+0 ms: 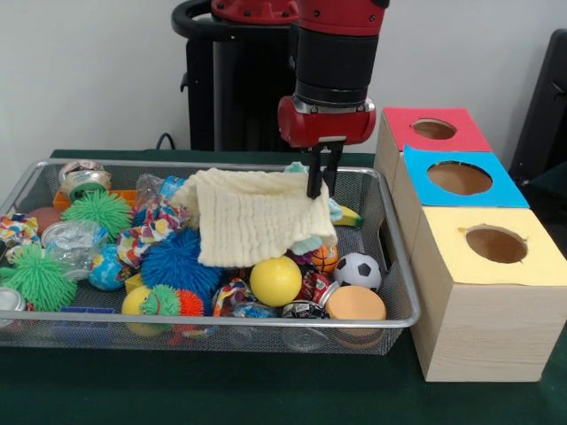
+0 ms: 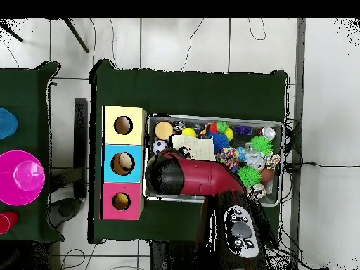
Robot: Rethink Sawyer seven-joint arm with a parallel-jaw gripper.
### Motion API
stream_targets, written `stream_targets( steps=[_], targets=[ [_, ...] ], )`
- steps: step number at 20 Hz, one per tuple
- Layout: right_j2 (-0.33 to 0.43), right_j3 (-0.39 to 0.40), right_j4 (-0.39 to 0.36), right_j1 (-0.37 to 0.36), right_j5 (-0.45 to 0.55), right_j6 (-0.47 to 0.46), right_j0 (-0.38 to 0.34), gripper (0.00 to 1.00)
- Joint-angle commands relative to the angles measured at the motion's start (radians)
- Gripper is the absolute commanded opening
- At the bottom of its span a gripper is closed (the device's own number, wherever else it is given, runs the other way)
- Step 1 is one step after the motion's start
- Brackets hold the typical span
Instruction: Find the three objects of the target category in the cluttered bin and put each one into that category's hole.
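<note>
One corner of the cloth (image 1: 257, 226) is pinched in the gripper (image 1: 322, 188) over the bin (image 1: 400, 292); lifting could drag balls over the bin's rim.

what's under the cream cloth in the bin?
The cream cloth is pinched by the gripper at its far corner. A blue spiky ball and yellow ball show at its edges in the bin; anything beneath is hidden.

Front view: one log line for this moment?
tool: shut on cloth | cloth: corner lifted over bin | red hole: empty
</note>
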Motion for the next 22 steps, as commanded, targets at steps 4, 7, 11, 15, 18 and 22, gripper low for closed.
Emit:
stream_targets(
  steps=[4, 7, 11, 15, 18, 22],
  targets=[
    [0.038, 0.015, 0.054, 0.022, 0.091, 0.187, -0.005, 0.0],
    [0.037, 0.014, 0.057, 0.018, 0.094, 0.189, 0.002, 0.0],
    [0.033, 0.016, 0.063, 0.019, 0.091, 0.197, 0.011, 0.0],
    [0.024, 0.021, 0.064, 0.02, 0.078, 0.203, 0.022, 0.0],
    [0.02, 0.026, 0.067, 0.028, 0.062, 0.212, 0.03, 0.0],
    [0.01, 0.031, 0.078, 0.03, 0.051, 0.234, 0.052, 0.0]
  ],
)
